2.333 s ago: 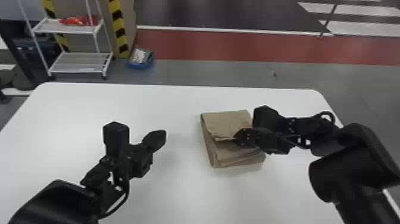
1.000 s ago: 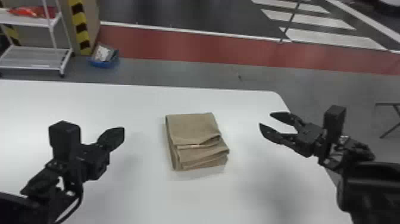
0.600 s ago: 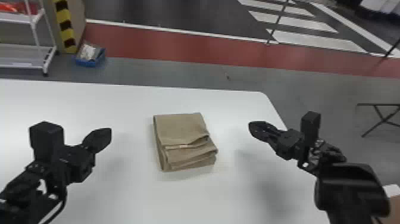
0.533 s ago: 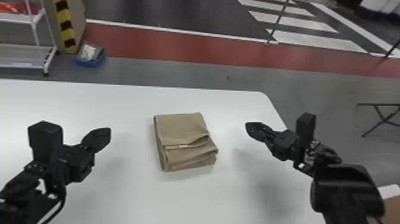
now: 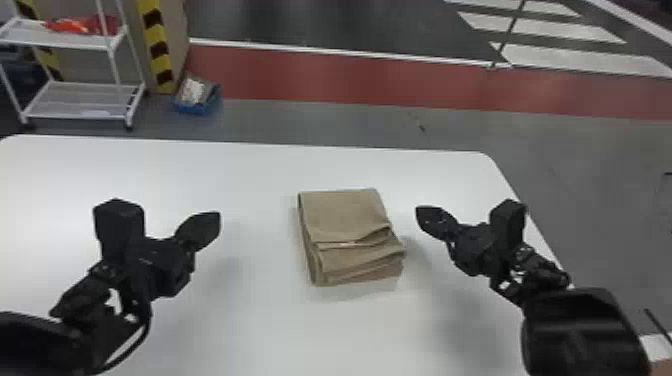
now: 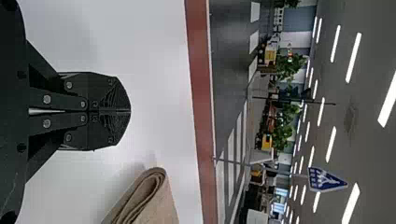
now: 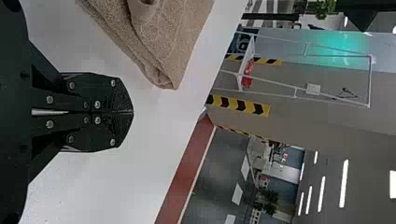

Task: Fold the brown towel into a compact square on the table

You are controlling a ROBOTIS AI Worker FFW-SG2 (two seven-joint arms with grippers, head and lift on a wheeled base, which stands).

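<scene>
- The brown cloth towel [image 5: 345, 215] lies on the white, round-cornered table [image 5: 240, 330], folded into a stacked, roughly square pad
- Its top layer covers the far part, while several lower layers stick out along the side nearest the robot, a little askew
- The black left gripper [image 5: 216, 220] hangs over the table, to the left of the towel and apart from it; in the left wrist view its two flat fingers [image 6: 105, 91] are pressed together
- The black right gripper [image 5: 421, 214] hangs to the right of the towel, nearer to it than the left one but not touching; its fingers [image 7: 107, 133] are pressed together too
- Beyond the table stand a white metal rack [image 5: 80, 40] with red and orange things on its upper shelf, and a blue plastic bin [image 5: 192, 108] on the grey floor
</scene>
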